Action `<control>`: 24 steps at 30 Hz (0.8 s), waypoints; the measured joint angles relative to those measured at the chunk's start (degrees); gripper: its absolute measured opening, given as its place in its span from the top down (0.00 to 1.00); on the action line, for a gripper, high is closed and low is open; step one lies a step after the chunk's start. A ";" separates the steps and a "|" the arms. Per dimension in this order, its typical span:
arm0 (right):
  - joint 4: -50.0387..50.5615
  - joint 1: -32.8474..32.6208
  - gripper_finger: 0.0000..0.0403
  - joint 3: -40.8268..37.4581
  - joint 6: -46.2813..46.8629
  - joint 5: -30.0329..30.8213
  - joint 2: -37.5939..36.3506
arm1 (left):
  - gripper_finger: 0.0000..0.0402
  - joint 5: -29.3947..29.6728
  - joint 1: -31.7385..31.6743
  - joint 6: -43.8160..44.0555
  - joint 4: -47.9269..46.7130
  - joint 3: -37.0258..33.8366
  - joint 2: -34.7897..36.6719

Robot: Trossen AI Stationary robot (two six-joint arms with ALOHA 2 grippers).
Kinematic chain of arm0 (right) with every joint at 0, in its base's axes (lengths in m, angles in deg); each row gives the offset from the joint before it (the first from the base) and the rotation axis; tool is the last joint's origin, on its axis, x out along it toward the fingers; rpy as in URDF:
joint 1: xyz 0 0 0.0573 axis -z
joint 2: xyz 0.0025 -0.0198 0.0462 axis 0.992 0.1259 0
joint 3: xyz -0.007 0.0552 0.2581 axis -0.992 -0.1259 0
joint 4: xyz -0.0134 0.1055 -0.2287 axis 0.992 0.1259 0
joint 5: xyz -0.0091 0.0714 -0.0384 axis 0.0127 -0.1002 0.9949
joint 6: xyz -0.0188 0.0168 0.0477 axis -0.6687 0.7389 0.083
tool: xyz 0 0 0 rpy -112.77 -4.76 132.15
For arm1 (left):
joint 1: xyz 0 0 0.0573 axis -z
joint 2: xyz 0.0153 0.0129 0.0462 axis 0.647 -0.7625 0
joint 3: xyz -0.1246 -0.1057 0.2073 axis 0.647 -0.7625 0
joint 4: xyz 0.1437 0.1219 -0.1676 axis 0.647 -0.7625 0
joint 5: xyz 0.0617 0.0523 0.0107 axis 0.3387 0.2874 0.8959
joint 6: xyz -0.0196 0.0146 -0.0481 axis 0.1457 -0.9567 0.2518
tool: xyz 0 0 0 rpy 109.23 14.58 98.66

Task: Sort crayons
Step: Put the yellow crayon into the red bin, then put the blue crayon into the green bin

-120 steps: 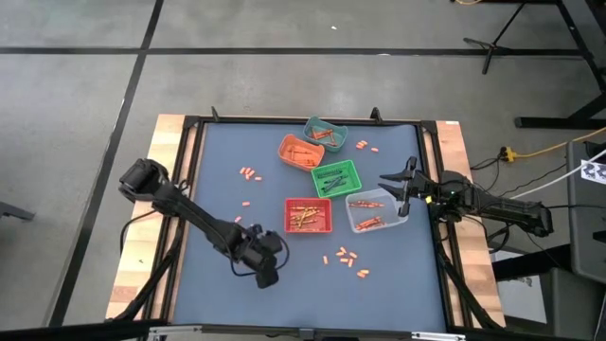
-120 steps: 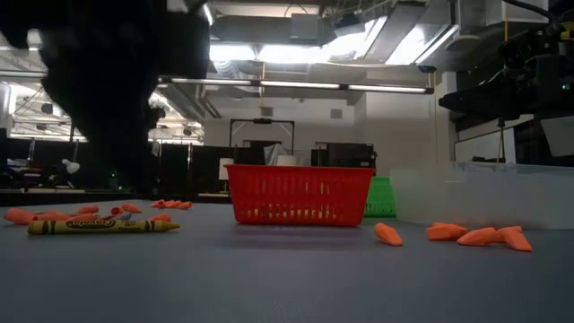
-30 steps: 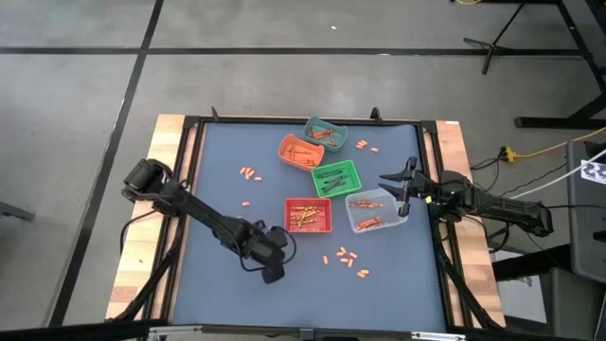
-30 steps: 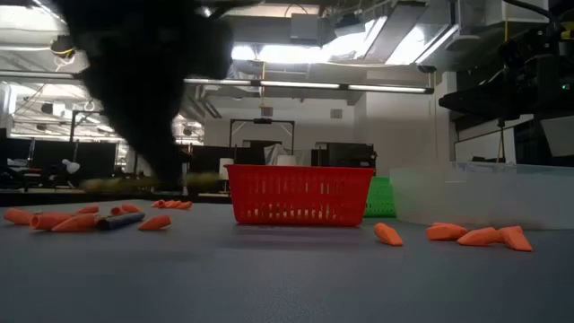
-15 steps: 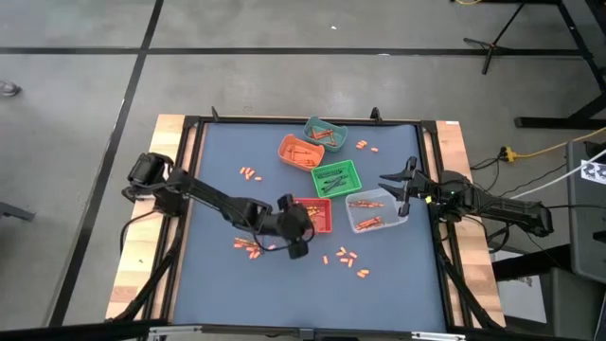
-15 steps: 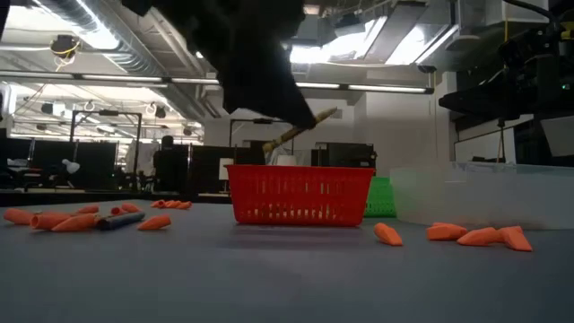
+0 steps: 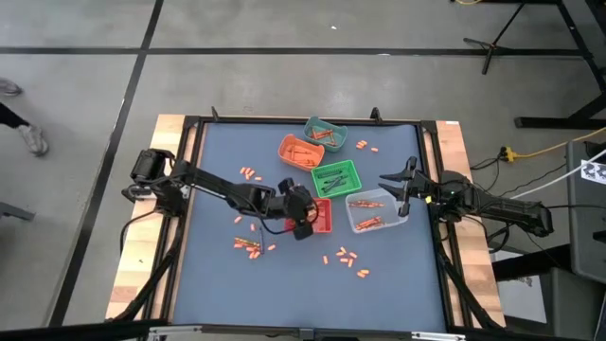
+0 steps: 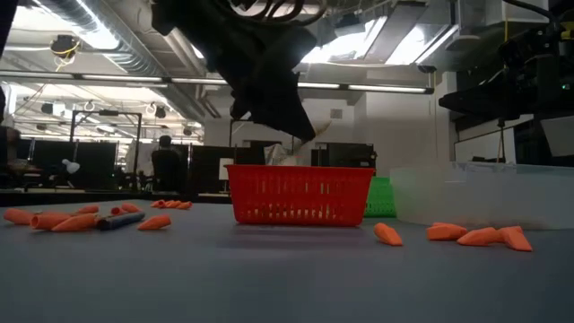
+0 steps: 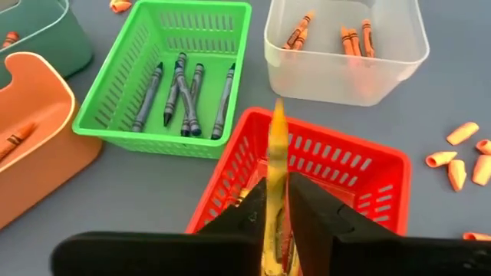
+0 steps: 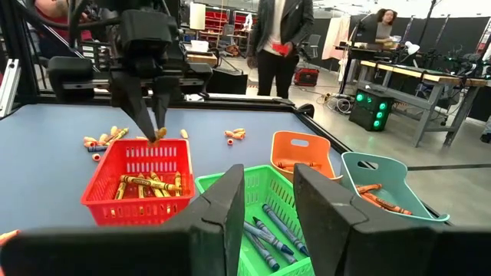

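Observation:
My left gripper [image 7: 301, 220] hangs over the red basket [image 7: 309, 216] and is shut on a yellow crayon [image 9: 275, 153]. It also shows in the right wrist view [image 10: 154, 123] above the red basket [image 10: 138, 184], which holds several yellow crayons. My right gripper [image 7: 401, 188] is open and empty by the clear bin [image 7: 376, 210]. Loose orange crayon stubs lie on the mat at the near left [image 7: 248, 246], near middle [image 7: 346, 259] and far left [image 7: 249, 173]. My left gripper pinches the yellow crayon between its two fingers [image 9: 307, 207], which slant down from above. The crayon lies along the fingers, and its free end [image 9: 278, 115] sticks out past the fingertips. It is lifted clear, above the red basket's inside.
A green basket [image 7: 336, 178] holds dark crayons. An orange bin [image 7: 300, 152] and a teal bin [image 7: 325, 132] stand at the far middle. More stubs lie at the far right [image 7: 365, 145]. People stand in the room beyond the table [image 10: 280, 38].
My left gripper has gone from the near left of the mat toward the table's right and far side, up over the red basket, carrying the yellow crayon lifted clear. The crayon has turned from level to slanting.

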 joint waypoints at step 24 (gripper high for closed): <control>0.04 0.02 0.72 -0.02 0.00 -0.06 0.01 | 0.79 -3.30 -1.45 9.81 -8.58 0.00 8.90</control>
